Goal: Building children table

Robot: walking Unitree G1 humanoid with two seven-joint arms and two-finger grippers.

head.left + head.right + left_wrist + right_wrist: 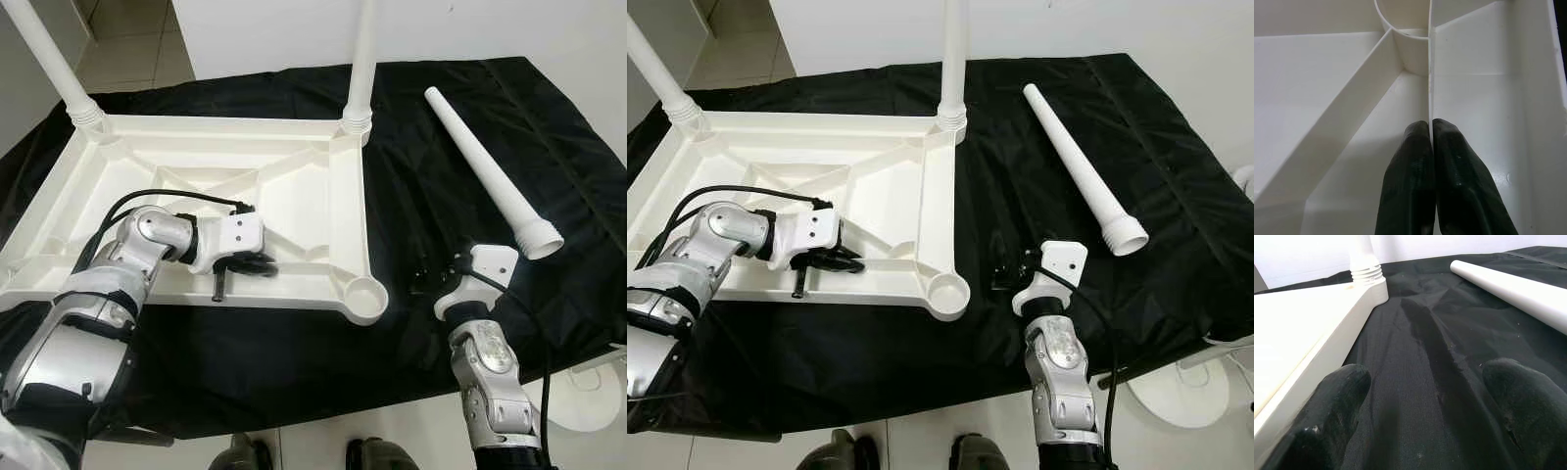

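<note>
The left gripper (1431, 147) pinches a thin rib of the upturned tabletop (294, 211), steadying it. The right gripper (1011, 270), fingers wide, rests on the black cloth (1058, 176); the loose leg (1073, 152) lies beyond it. Reach forward, grasp mid-shaft, then carry it to the empty corner socket (365, 292).

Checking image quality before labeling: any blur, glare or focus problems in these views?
Head views: sharp, evenly lit, no glare. Left wrist view: left end effector fingers soft, white tabletop bright and low in contrast. Right wrist view: right end effector fingertips blurred, black cloth and loose leg sharper.
</note>
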